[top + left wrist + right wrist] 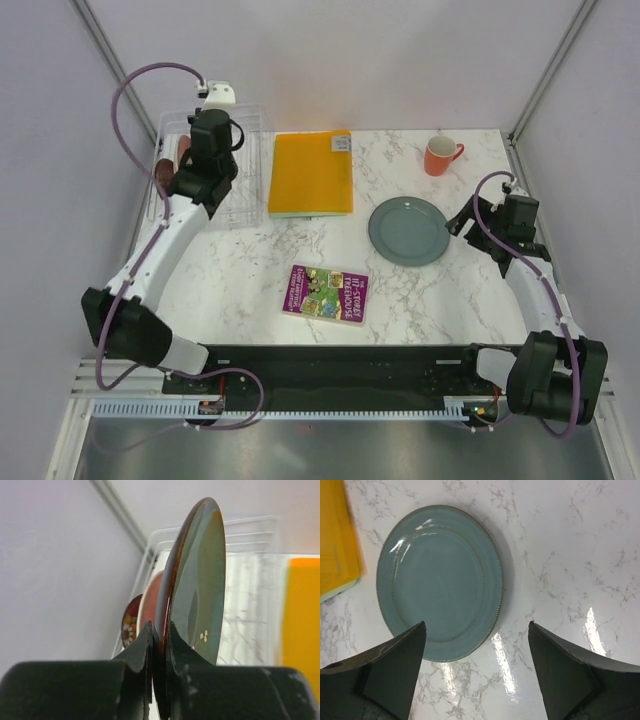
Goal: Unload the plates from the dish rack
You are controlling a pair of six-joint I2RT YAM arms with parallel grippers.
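My left gripper (pixel 159 636) is shut on the rim of the glossy dark teal plate (pixel 197 585), which is lifted up out of the dish rack (pixel 250 580). Behind it stand the red plate (pixel 148 602) and the smaller dark red plate (pixel 130 622). In the top view the left gripper (pixel 212 125) is over the clear rack (pixel 245 205) at the back left, and a dark red plate edge (pixel 161 172) shows. The grey-green plate (pixel 408 230) lies flat on the table; it also shows in the right wrist view (pixel 437 582). My right gripper (pixel 476 630) is open and empty just right of it.
An orange folder (pixel 311 172) lies right of the rack. An orange mug (pixel 438 156) stands at the back right. A purple and green book (pixel 325 293) lies in the front middle. Walls close in on left and right.
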